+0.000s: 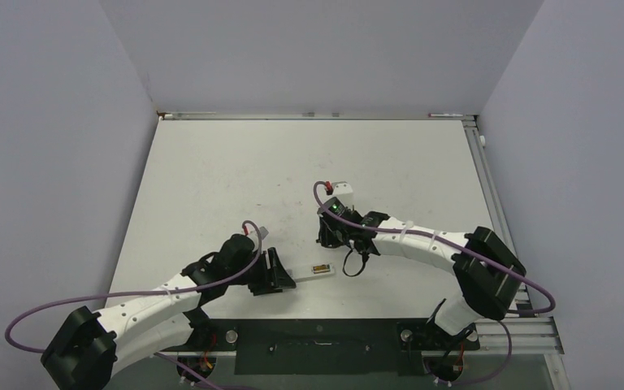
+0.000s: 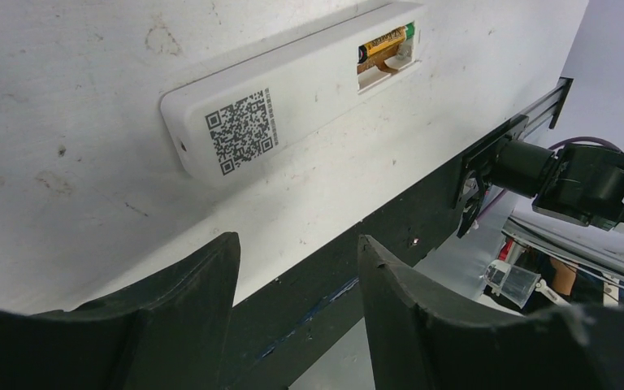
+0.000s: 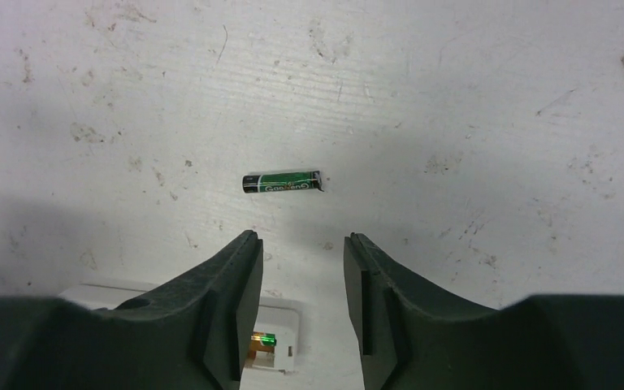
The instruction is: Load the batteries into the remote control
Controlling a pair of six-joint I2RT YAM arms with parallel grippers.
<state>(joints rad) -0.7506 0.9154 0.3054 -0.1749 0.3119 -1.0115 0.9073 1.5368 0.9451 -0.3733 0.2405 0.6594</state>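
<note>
Two grippers, both holding nothing. The right gripper (image 3: 302,240) hangs over the table (image 1: 211,179) with jaws apart, and the dark green battery (image 3: 283,182) lies loose just ahead of its fingertips, lined up, I'd guess, for a pick. The left gripper (image 2: 296,244), likewise spread, waits near the remote control (image 2: 292,89), probably to steady it. The remote lies back-up, the yellow-gold battery (image 2: 386,41) already seated; the slot beside it looks vacant.
</note>
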